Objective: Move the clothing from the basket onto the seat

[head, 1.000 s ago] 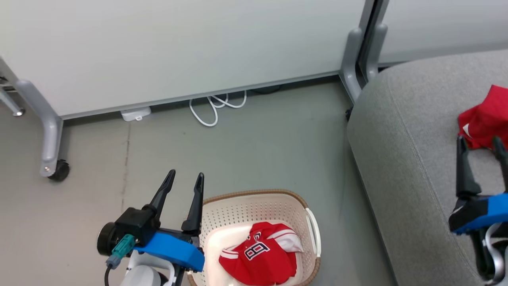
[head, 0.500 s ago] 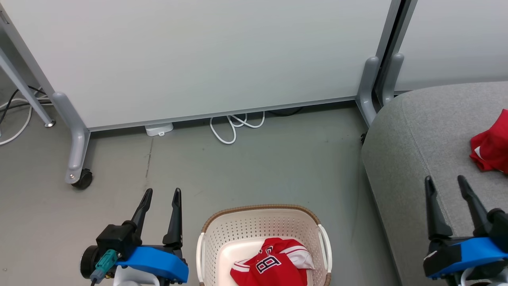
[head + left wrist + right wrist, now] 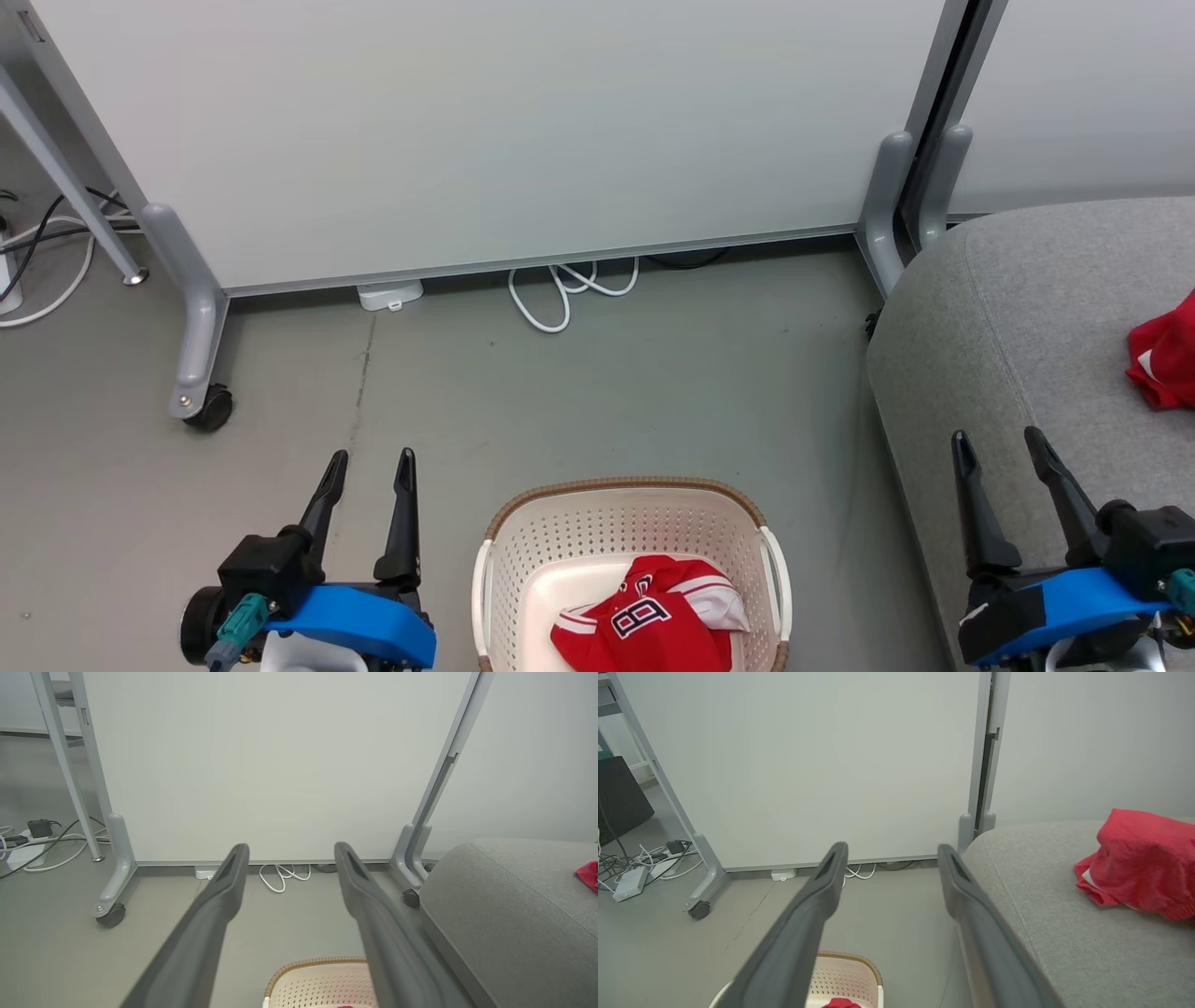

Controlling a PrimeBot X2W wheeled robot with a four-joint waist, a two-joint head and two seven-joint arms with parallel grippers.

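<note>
- red jersey (image 3: 649, 625), white-striped at the sleeves and numbered in black and white, lies crumpled on the bottom of the basket (image 3: 616, 527); it is the part of the clothing not yet moved.
- plain red garment (image 3: 1167, 364) sits bunched on the seat (image 3: 1018, 317), toward its right side, so that half of the job looks done.
- the basket stands on the grey floor (image 3: 597, 383) near the seat's edge, which keeps the carry short.
- left gripper (image 3: 372, 455) hovers over the floor just left of the basket, fingers spread wide and holding nothing.
- right gripper (image 3: 996, 434) hangs over the near part of the seat, well apart from the plain garment, jaws also wide and empty; this looks like the stance of an arm free for a pick.
- judged next: one arm must dip into the basket for the jersey. the fabric is limp, so a pinch on a raised fold should lift it, though a sleeve could drag on the rim.
</note>
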